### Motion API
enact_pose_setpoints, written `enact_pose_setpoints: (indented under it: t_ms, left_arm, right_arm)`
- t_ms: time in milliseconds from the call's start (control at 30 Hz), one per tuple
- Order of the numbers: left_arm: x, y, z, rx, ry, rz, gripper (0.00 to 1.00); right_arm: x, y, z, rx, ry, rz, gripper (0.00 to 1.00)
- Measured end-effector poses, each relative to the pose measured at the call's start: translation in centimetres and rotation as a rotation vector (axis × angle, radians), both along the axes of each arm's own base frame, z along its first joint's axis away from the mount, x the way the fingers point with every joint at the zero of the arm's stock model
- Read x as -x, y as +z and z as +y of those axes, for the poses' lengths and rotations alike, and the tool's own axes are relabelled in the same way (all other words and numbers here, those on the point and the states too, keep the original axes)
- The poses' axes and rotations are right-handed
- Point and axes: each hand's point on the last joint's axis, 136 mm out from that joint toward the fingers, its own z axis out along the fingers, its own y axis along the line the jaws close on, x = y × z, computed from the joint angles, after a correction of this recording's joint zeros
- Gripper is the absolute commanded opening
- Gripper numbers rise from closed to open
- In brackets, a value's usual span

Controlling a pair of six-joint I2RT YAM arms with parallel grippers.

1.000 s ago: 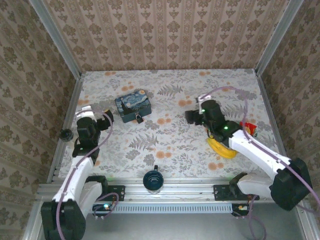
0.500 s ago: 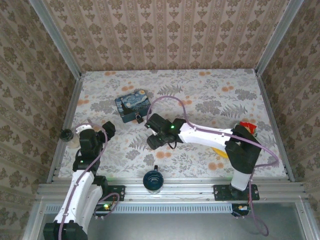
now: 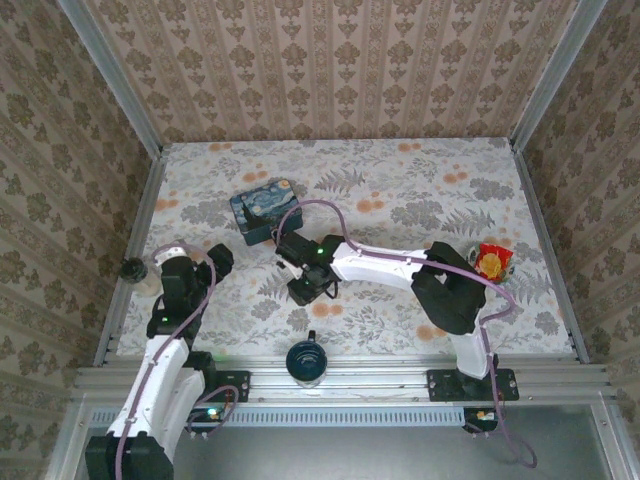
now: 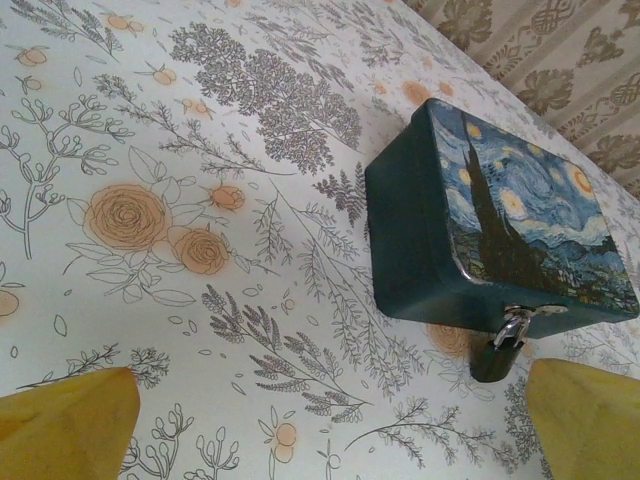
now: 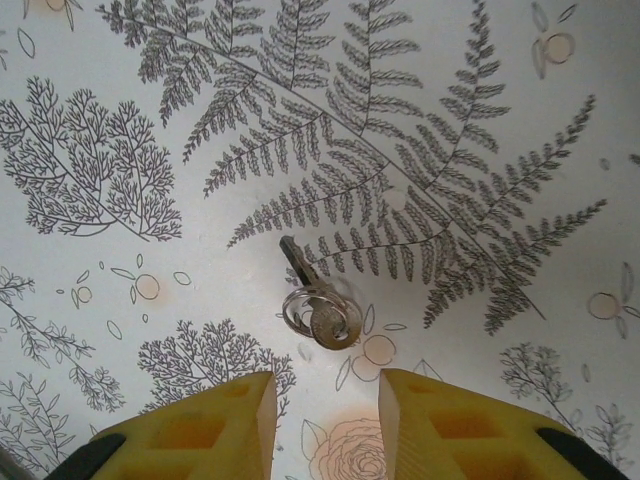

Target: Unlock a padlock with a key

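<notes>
At the left, my left tool (image 4: 320,430): fingers (image 4: 62,420) spread wide, nothing between them; it hangs over the flowered tabletop (image 3: 420,190), facing the box.
Blue painted box (image 4: 470,225): flat on the tabletop, left of centre; lid down.
Padlock (image 4: 497,352): small and black; hangs by its pale shackle from the hasp on the box's near face; whether its body touches the tabletop I cannot tell.
Key (image 5: 312,298): lies flat with its ring on a fern print; just ahead of my right fingertips, touching neither.
My right tool (image 5: 325,405): in front of the box and a little right, pointing down; fingers parted by a narrow gap, holding nothing.
Dark mug (image 3: 306,360): near edge, centre.
Red and yellow thing (image 3: 492,260): far right.
</notes>
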Motion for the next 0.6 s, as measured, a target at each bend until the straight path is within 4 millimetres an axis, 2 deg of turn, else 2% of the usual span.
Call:
enact_pose_setpoints:
  t_ms: [367,600]
  left_arm:
    - [-0.1,-0.4,0.0,0.014,0.006,0.014,1.00]
    - [0.0,0.2,0.0,0.018,0.007,-0.009,1.00]
  right_arm:
    - [-0.7,-1.8,1.1,0.033,0.026,0.017,0.33]
    - [-0.8,-2.4,0.9,0.050,0.025,0.014,0.33]
